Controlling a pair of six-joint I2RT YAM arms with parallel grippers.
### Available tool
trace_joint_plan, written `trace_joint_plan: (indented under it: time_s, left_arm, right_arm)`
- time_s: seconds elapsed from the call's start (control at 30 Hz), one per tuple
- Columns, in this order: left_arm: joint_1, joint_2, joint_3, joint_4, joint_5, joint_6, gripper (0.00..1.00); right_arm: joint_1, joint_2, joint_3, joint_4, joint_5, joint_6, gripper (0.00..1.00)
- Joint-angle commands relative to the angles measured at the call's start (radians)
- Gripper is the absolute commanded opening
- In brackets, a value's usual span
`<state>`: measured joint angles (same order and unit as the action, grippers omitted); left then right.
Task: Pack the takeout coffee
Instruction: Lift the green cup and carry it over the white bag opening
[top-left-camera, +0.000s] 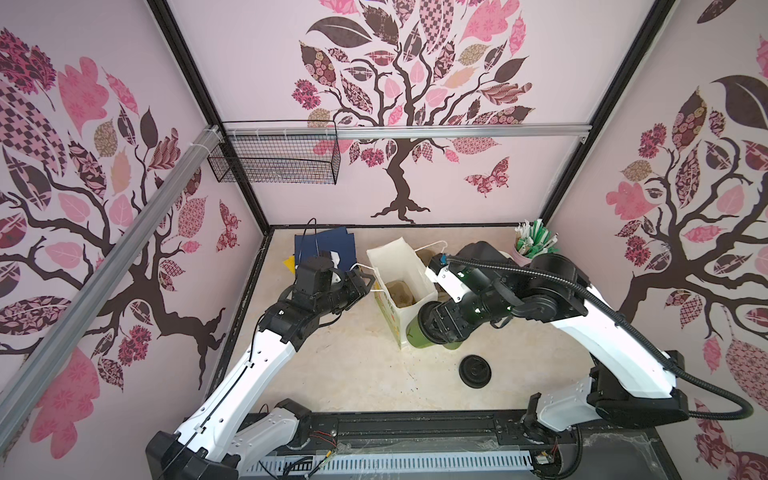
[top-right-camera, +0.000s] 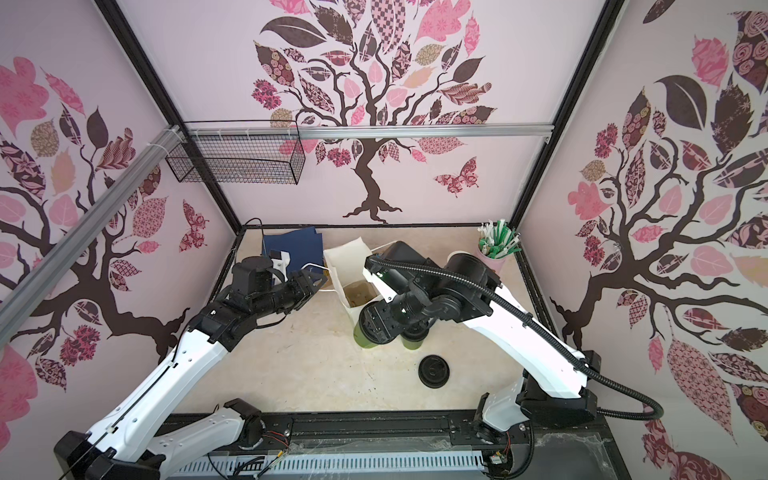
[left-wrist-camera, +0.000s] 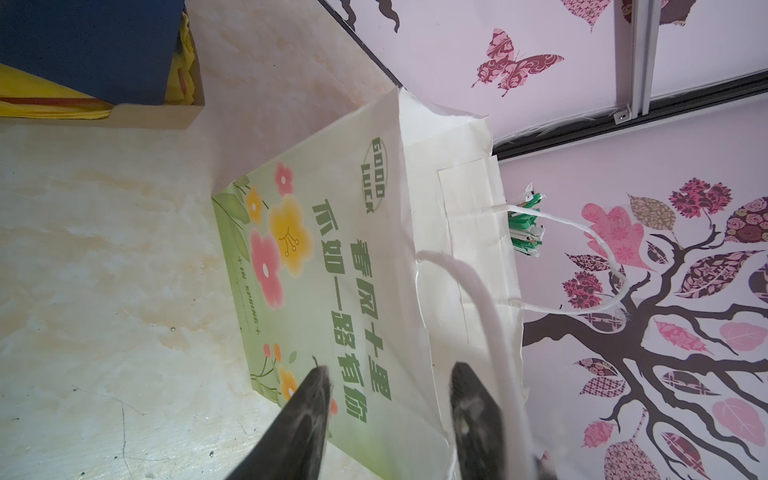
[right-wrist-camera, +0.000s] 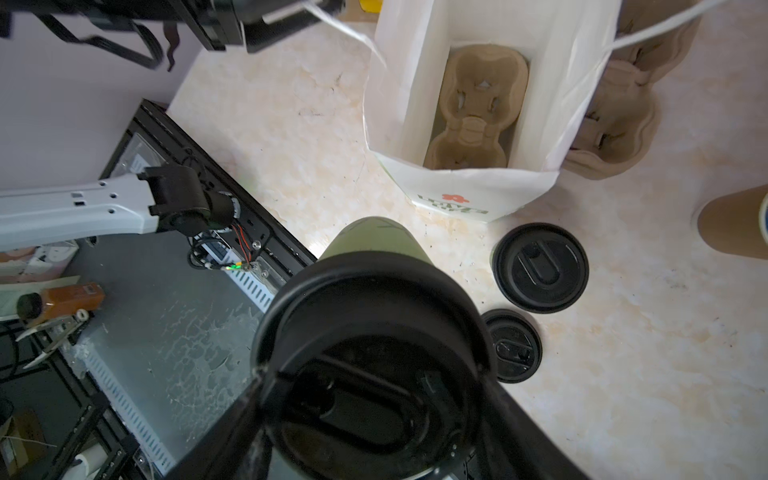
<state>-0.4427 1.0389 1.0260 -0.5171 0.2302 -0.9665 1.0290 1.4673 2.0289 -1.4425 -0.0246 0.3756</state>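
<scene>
Lidded green cup (right-wrist-camera: 374, 243) in right hand (right-wrist-camera: 374, 390), just beside paper bag (right-wrist-camera: 469, 185)

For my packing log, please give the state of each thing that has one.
paper bag: upright, mouth open
cup carrier: inside the bag, both pockets empty
held cup: lidded, gripped by right gripper
second cup: lidded, on the table
loose lid: flat on the table
left gripper: open, beside the bag, at its handle

Left claw (left-wrist-camera: 390, 376) jaws apart; right claw (right-wrist-camera: 374, 399) clamped.
</scene>
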Motion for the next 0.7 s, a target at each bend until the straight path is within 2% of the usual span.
trace_joint_plan:
  time_s: [0.0, 0.2, 0.4, 0.53, 0.67]
  left_arm:
    - [0.004, 0.006, 0.029, 0.017, 0.006, 0.017, 0.5]
    - [0.004, 0.007, 0.031, 0.015, 0.009, 0.02, 0.49]
    - [0.005, 0.003, 0.032, 0.015, 0.009, 0.02, 0.5]
    - [0.004, -0.003, 0.035, 0.008, 0.006, 0.025, 0.54]
    - [0.004, -0.005, 0.041, 0.002, 0.003, 0.029, 0.6]
  right_arm:
    - [-0.019, 0.038, 0.091, -0.032, -0.041, -0.013, 0.67]
    - [-0.034, 0.097, 0.233, -0.027, -0.088, -0.022, 0.67]
    - [-0.081, 0.178, 0.365, -0.027, -0.056, -0.032, 0.66]
    - [-0.108, 0.241, 0.439, -0.027, 0.007, -0.031, 0.66]
    - [-0.139, 0.297, 0.425, -0.029, 0.09, -0.033, 0.66]
